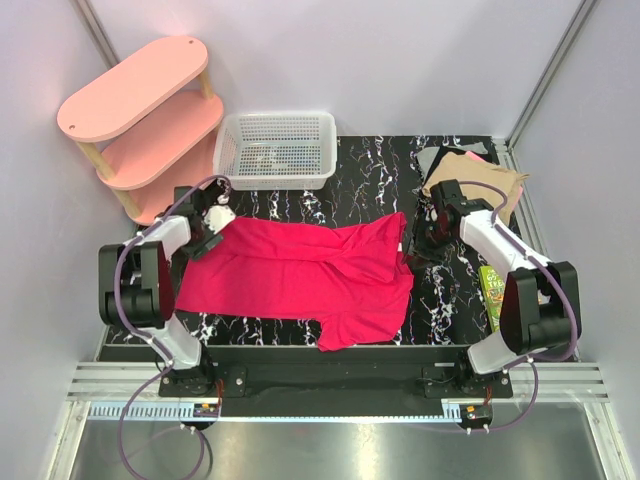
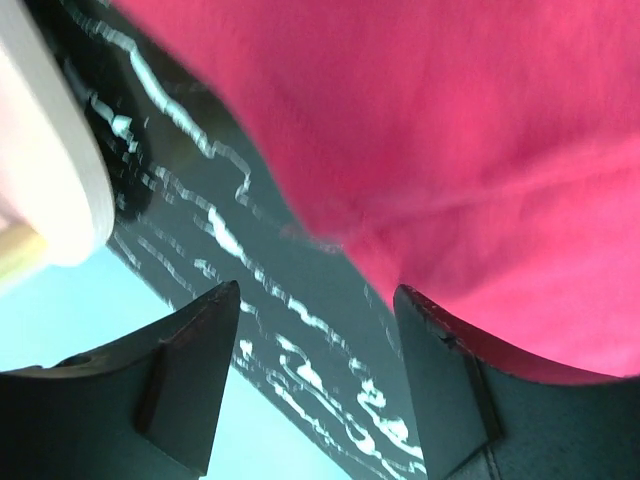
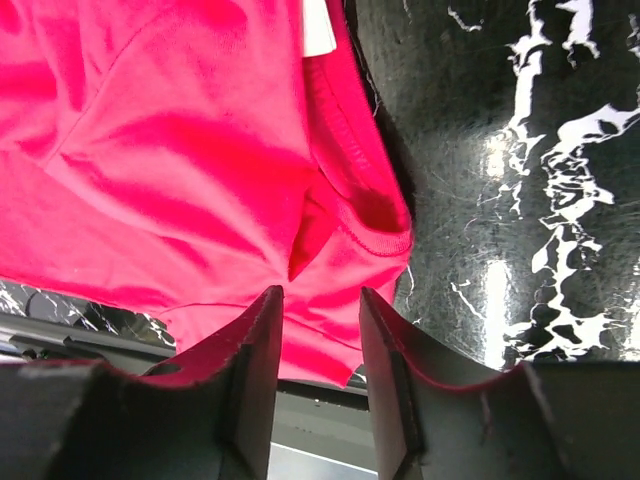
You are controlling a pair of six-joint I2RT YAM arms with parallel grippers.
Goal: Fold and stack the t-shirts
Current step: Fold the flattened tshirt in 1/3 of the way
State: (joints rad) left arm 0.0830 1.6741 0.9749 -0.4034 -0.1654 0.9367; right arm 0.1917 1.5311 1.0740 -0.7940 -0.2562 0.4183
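Note:
A crimson-pink t-shirt (image 1: 300, 270) lies spread on the black marbled table (image 1: 370, 180), collar to the right. My left gripper (image 1: 212, 228) is open at the shirt's far left corner; in the left wrist view the cloth (image 2: 450, 130) lies beyond the open fingers (image 2: 200, 340). My right gripper (image 1: 430, 232) is open just right of the collar; the right wrist view shows the collar (image 3: 370, 215) ahead of its empty fingers (image 3: 262, 330). A folded tan shirt (image 1: 480, 178) lies on a dark one at the far right corner.
A white mesh basket (image 1: 275, 150) stands at the back middle of the table. A pink tiered shelf (image 1: 140, 110) stands at the back left. A green packet (image 1: 491, 290) lies near the right edge, beside the right arm.

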